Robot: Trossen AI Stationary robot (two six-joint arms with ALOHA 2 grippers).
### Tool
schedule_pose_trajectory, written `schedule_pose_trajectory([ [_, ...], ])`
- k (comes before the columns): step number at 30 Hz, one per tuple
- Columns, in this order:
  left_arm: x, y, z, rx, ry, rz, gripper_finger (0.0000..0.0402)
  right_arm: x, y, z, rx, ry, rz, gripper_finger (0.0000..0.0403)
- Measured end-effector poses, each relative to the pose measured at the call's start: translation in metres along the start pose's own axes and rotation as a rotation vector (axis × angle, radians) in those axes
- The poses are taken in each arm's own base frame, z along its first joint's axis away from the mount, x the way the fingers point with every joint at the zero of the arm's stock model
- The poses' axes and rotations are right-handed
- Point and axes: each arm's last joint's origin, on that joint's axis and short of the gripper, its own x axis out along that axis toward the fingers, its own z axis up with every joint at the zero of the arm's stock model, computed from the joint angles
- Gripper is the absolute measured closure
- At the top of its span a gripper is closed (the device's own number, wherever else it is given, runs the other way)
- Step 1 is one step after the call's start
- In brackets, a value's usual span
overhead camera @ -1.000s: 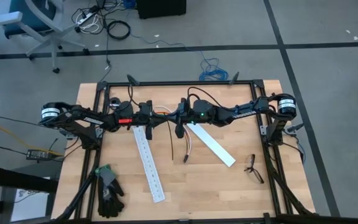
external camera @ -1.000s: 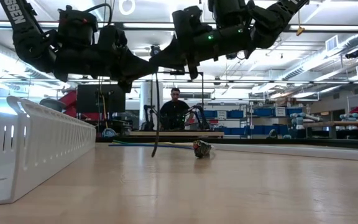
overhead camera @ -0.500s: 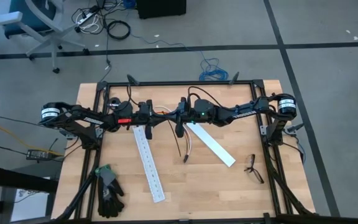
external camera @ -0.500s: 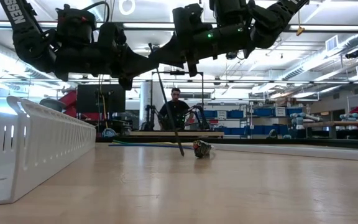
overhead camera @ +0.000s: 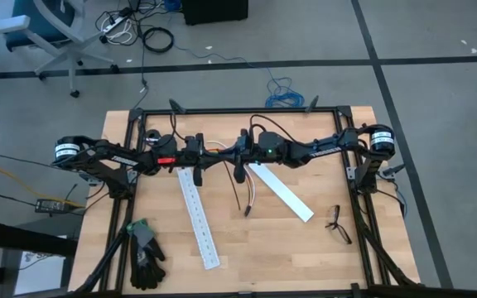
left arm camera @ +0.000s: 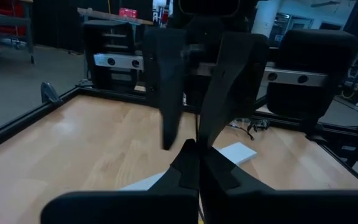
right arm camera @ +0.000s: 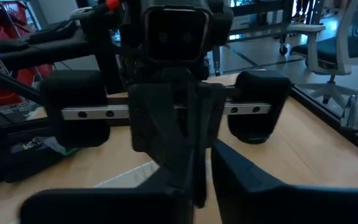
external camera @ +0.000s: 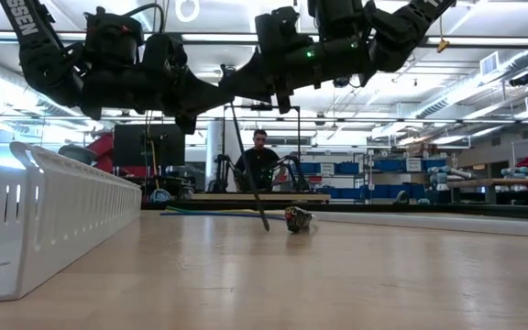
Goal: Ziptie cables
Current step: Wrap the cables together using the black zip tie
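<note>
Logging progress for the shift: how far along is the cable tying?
Done: ziptie is picked up, hanging where the left gripper, shut, and right gripper meet above mid-table. In hand: the ziptie dangles loose. Left: no loop shows around the bundle; cinching remains.

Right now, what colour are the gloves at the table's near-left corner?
Black gloves with a green cuff; the high view shows it best.

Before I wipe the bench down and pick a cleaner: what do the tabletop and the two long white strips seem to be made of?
The tabletop looks like wood, pale with visible grain and plank seams, with a smooth, faintly glossy finish. The slotted white strip looks like matte moulded plastic, judging by its even row of slots; the plain white strip is probably the same, though nothing confirms it.
</note>
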Motion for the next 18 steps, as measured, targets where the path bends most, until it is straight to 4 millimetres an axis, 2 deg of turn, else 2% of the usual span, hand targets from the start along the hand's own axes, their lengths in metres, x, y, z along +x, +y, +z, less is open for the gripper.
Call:
schedule_pose_trajectory([
  [4,0.000,0.000,-0.002,-0.003,0.018,-0.011,0.0401,-0.003,-0.004,0.002,-0.021,0.019,-0.010,0.0318],
  [8,0.000,0.000,-0.005,-0.006,0.049,-0.010,0.0401,-0.015,-0.008,0.018,-0.034,0.030,-0.033,0.0295],
  [14,0.000,0.000,-0.005,-0.006,0.058,-0.021,0.0402,-0.042,-0.011,0.041,-0.029,0.110,-0.073,0.0290],
  [18,0.000,0.000,-0.007,-0.008,0.072,-0.026,0.0401,-0.060,-0.006,0.043,-0.049,0.240,-0.160,0.0291],
])
